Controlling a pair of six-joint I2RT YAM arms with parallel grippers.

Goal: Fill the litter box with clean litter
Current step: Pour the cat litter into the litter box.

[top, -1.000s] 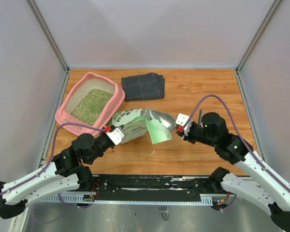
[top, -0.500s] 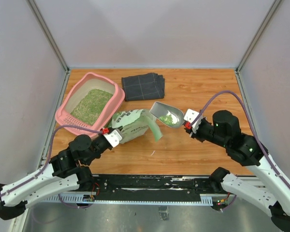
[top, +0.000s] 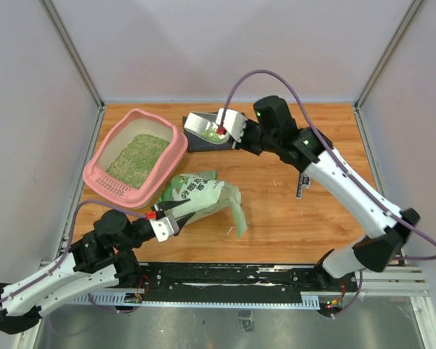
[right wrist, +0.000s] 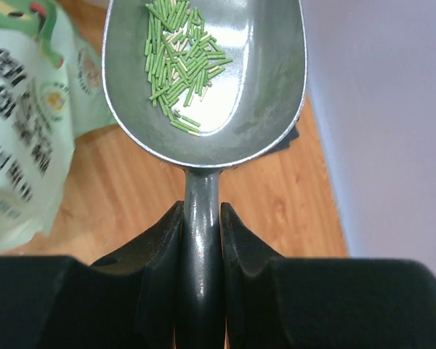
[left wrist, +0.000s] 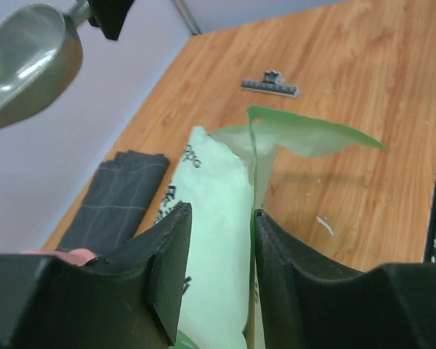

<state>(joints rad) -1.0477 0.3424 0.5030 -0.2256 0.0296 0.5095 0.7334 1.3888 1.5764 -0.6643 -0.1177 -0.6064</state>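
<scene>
pink litter box lies far left, partly filled with greenish-tan clean litter.

Bag: dark printed characters, small round emblems on green-white face; blurred, none legible

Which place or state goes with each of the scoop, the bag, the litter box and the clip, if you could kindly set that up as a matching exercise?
Things:
1. scoop
2. bag
3. litter box
4. clip

States:
A. lying loose on the bare wood
B. holding a bed of litter
C. being let go by the left gripper
D. held by its handle in the right gripper, a few green pellets inside

Pairs: 1-D, 2-C, 3-B, 4-A
</scene>
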